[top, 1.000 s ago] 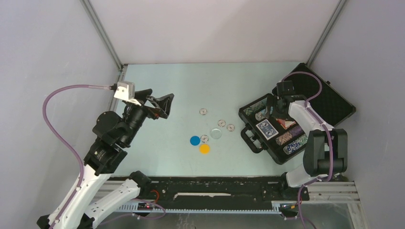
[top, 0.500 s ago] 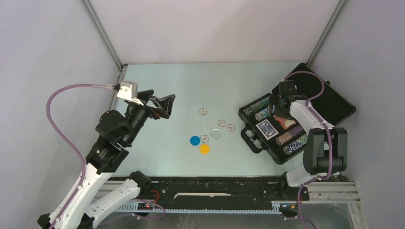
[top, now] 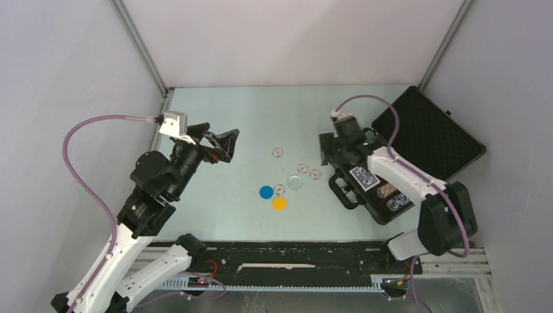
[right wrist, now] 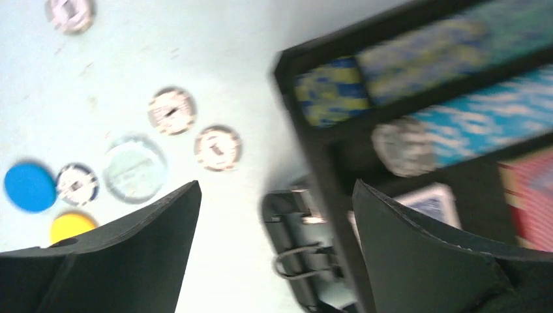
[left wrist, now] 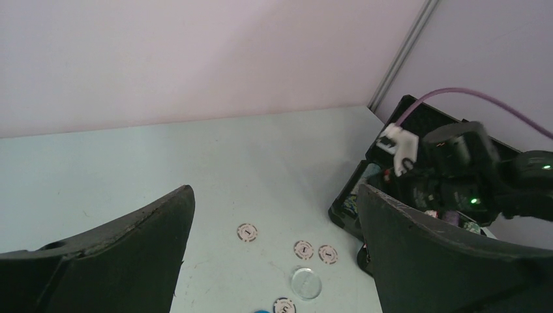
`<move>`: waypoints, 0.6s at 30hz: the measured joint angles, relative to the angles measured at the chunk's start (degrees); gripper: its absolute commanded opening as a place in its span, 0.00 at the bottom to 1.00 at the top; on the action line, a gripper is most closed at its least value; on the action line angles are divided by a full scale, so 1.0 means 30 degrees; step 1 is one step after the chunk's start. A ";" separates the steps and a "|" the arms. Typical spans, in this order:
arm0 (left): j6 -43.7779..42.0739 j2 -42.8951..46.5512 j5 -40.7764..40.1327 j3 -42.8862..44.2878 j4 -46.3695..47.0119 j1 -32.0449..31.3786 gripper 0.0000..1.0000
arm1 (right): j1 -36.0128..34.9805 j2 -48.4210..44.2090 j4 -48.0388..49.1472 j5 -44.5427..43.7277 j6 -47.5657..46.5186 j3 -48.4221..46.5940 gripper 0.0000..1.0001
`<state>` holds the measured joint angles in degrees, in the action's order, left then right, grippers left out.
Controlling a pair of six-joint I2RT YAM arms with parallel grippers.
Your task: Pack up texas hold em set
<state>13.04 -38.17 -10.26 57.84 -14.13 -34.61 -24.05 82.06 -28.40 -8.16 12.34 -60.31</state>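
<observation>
Texas hold em set point(top: 378, 212) lying in two parts on the desk, seen from above. Sitting open at the right edge, lid point(top: 430, 134) tilting back toward the far right corner and handle point(top: 340, 190) facing mid-desk. Showing the blue-backed card deck point(top: 364, 177) and rows of chips point(top: 389, 190) inside, partly covered by the right arm. Lying loose around mid-desk: blue disc point(top: 266, 192) with yellow disc point(top: 280, 203) just beside it, clear disc point(top: 295, 182) near them, and four pale loose chips point(top: 302, 167) scattered around. Right gripper point(top: 331, 155) hanging over the case's left end; hard to tell from here how the jaws are standing. Left gripper point(top: 218, 134) hovering over the left half of the desk, spread wide and carrying nothing.

Looking out from the left wrist: dark fingers point(left wrist: 130, 254) standing far apart with nothing between them. Showing the pale chips and clear disc on the desk below, and the right arm point(left wrist: 456, 169) reaching over the open case beyond.

Looking down from the right wrist, somewhat blurred: fingers point(right wrist: 450, 261) standing wide apart and gripping nothing. Hanging above the case's handle end, with the discs and pale chips at left. Showing chip rows, the deck and a red card deck point(right wrist: 531, 202) in the foam at right.
</observation>
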 measured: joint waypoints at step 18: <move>0.0000 0.0000 -0.0007 0.0000 0.0000 0.0000 1.00 | -0.7825 0.9224 0.0007 0.1180 0.1202 -0.4816 1.00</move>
<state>13.04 -38.17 -10.28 57.84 -14.13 -34.61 -47.53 109.73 -28.38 -4.62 15.94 -74.76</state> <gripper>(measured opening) 0.996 0.993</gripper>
